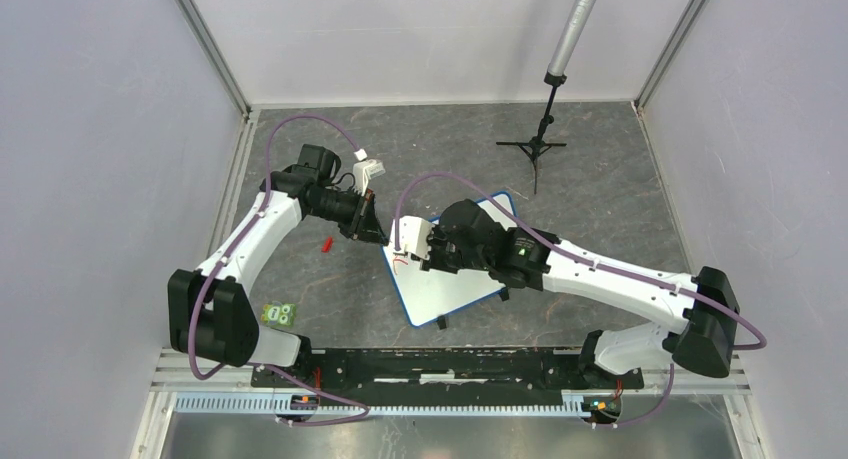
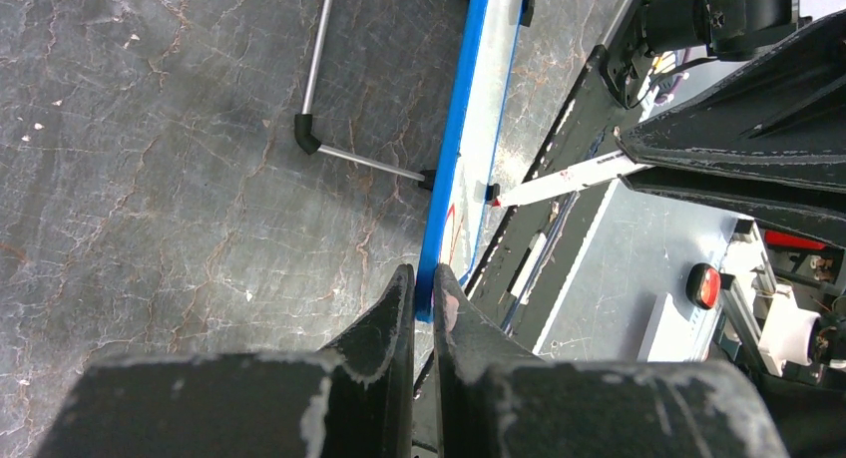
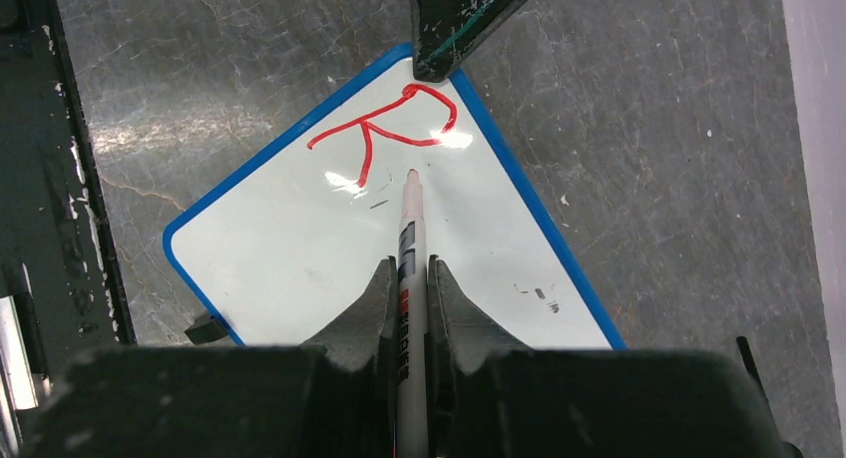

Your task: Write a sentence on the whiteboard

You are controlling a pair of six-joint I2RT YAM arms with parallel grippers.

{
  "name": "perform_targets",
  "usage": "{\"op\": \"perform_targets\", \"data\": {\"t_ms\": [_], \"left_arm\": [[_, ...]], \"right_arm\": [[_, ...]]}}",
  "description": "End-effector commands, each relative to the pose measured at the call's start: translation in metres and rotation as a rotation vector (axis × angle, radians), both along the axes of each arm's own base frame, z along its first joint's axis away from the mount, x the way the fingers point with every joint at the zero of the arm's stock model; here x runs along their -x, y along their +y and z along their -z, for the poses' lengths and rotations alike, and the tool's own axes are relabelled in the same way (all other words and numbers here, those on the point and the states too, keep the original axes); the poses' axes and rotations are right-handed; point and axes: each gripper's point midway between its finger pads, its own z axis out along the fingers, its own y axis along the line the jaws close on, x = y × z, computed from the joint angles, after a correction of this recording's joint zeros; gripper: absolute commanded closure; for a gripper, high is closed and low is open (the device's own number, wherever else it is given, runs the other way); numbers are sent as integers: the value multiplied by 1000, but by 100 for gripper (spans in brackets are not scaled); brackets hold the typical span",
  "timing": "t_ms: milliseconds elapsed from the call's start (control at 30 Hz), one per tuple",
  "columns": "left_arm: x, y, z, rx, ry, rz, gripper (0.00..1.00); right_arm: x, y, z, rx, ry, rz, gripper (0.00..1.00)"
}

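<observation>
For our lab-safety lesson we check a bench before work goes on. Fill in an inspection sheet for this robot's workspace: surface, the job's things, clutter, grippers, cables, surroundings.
Surface: dark, veined table.
Job's things: whiteboard set askew on the table; one red R near its corner; marker with its tip just beside the letter.
Clutter: small red piece, perhaps a cap; green card near the left arm's base; black tripod stand at the far side.
Grippers: left gripper shut on the whiteboard's blue rim; right gripper shut on the marker.
Cables: purple cables loop along both arms.
Surroundings: plain white walls on three sides.
</observation>
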Motion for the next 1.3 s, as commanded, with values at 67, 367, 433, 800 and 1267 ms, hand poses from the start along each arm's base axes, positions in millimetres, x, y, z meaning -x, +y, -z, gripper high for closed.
{"op": "perform_targets", "data": {"t_ms": [67,367,433,800,1267], "left_arm": [[-2,-2,-14,13,-71,23,98],[-2,-2,-13,10,-68,23,98],[-2,-2,-13,11,-69,24,97],[-2,-2,-12,8,-66,24,98],[-3,-3,-12,7,-66,25,98]], "right_arm": [[-7,11,-24,-70,-25,14,100],[-10,16,-10,-42,-17,10,100],[-13,13,-8,-28,-29,29,100],[-22,-6,-1,-1,-37,70,100],[-5,-4,17,18,36,11,100]]}}
